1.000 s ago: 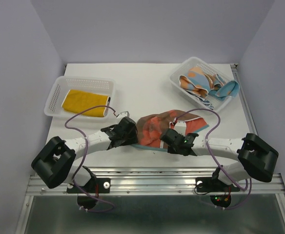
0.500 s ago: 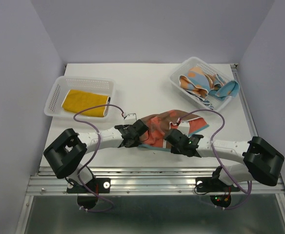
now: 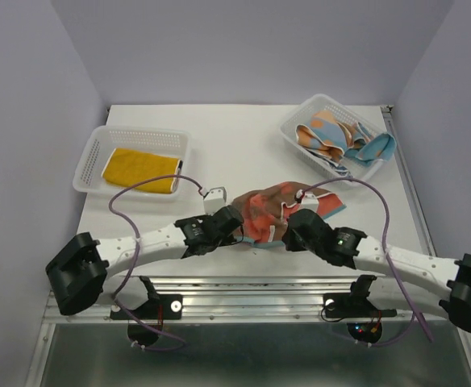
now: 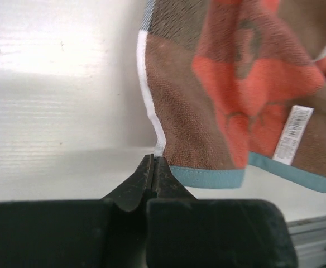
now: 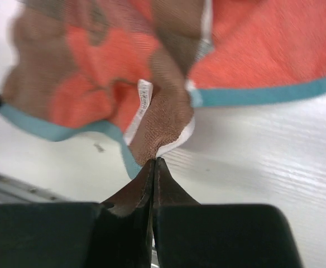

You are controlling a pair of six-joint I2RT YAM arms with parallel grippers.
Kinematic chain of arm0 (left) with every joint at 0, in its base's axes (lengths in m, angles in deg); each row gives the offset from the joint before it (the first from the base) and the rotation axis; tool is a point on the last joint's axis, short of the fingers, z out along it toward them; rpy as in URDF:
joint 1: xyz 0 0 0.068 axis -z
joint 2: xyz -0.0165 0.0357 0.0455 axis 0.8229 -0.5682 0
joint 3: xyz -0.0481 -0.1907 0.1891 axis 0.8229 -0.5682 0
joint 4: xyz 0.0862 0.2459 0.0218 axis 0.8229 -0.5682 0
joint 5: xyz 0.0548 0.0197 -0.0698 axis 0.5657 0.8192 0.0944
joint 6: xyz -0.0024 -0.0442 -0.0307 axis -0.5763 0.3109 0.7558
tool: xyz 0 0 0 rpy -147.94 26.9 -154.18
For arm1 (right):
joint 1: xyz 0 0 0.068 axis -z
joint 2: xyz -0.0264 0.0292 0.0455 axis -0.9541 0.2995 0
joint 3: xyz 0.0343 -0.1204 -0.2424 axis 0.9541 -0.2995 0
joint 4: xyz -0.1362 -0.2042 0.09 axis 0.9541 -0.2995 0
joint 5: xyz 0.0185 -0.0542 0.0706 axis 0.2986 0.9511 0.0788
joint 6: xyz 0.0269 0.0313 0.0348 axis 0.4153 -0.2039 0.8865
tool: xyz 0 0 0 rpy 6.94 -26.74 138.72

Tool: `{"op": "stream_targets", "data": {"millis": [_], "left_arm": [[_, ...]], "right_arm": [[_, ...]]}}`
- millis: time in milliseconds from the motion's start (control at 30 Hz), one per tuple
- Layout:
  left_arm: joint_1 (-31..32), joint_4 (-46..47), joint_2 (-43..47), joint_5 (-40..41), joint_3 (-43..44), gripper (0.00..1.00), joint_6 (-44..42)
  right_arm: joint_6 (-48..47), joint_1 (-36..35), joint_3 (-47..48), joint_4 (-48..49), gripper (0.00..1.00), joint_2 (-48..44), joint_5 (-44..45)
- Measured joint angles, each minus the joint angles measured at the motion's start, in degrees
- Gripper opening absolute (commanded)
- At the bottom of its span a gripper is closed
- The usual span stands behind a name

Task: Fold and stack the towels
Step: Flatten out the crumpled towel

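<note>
An orange-red and brown towel with a teal edge [image 3: 269, 211] lies rumpled near the table's front, between both arms. My left gripper [image 3: 234, 219] is shut on its near left corner; in the left wrist view the jaws [image 4: 154, 159] pinch the white-edged corner of the towel [image 4: 230, 111]. My right gripper [image 3: 293, 228] is shut on another corner; in the right wrist view the jaws [image 5: 153, 162] clamp a brown fold of the towel [image 5: 168, 100]. A mustard yellow towel [image 3: 141, 169] lies folded in the left basket. Pastel and blue patterned towels [image 3: 336, 139] are heaped in the right basket.
A white perforated basket [image 3: 97, 143] stands at the back left of the table and another [image 3: 294, 125] at the back right. The metal rail [image 3: 252, 292] runs along the near table edge, just in front of both grippers.
The left gripper has closed on the towel's corner. Both grippers have risen, and the towel has bunched up between them.
</note>
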Motion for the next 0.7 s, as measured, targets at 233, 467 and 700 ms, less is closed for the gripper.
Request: {"op": "stream_targets", "data": {"millis": [233, 467, 700], "left_arm": [[0.02, 7.74, 17.4, -0.31, -1.95, 0.0, -3.96], [0.02, 12.9, 24.22, 0.17, 0.57, 0.0, -9.7], [0.04, 15.04, 26.23, 2.4, 10.25, 0.0, -16.22]], "right_arm": [[-5.62, 0.0, 0.11, 3.21, 0.01, -14.6, -1.55], [-9.57, 0.0, 4.85, 4.44, 0.01, -16.85, -3.15], [-15.41, 0.0, 17.53, 8.7, 0.01, -16.04, -2.86]]}}
